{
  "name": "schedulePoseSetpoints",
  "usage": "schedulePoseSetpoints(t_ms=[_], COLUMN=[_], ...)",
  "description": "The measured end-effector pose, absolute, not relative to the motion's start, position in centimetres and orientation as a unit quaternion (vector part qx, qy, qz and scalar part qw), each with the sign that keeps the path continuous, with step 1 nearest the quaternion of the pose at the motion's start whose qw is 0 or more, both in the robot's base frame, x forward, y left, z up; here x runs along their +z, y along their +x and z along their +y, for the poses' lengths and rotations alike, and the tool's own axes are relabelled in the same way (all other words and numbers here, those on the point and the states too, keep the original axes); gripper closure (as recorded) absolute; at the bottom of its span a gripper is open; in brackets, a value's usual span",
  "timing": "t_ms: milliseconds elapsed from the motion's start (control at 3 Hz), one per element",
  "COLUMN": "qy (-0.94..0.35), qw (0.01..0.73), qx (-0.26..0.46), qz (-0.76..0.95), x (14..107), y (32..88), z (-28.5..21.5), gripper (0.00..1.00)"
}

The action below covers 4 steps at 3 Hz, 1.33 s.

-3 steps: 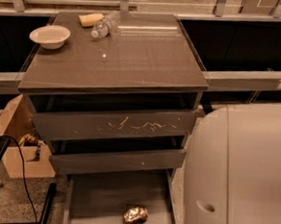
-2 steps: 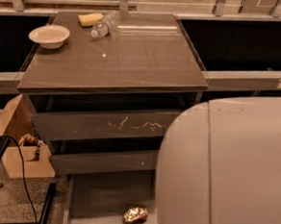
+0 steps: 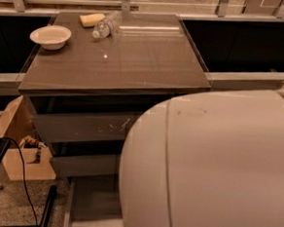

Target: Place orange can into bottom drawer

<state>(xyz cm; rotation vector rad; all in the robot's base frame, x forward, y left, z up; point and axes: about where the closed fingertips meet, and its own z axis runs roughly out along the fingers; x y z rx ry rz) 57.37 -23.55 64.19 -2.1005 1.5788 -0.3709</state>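
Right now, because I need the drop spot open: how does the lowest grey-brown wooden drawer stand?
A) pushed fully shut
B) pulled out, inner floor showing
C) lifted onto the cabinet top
B: the lowest grey-brown wooden drawer juts out below the middle drawer front, its flat floor in sight and its right part behind the white rounded arm casing; the gripper is out of view.

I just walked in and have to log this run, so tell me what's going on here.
A robot is at a drawer cabinet. Its white arm casing fills the lower right of the view and hides most of the bottom drawer, which stands open. The gripper is out of view and the orange can cannot be seen, so whether it is in the drawer is unclear. On the cabinet top are a white bowl, a water bottle on its side and a yellow block.
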Motion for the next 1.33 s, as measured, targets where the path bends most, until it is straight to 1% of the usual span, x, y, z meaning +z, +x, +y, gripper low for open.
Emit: schedulePoseSetpoints(t_ms=[333, 667, 1000, 1333], qy=[-0.768, -0.765, -0.759, -0.758], qw=[0.242, 0.239, 0.232, 0.226], qx=[-0.136, -0.117, -0.080, -0.058], qz=[0.578, 0.587, 0.603, 0.609], x=[64.2, 63.9, 63.0, 62.4], y=[57.3, 58.2, 60.1, 61.6], z=[-23.6, -24.0, -25.1, -25.7], gripper=[1.00, 1.00, 1.00, 1.00])
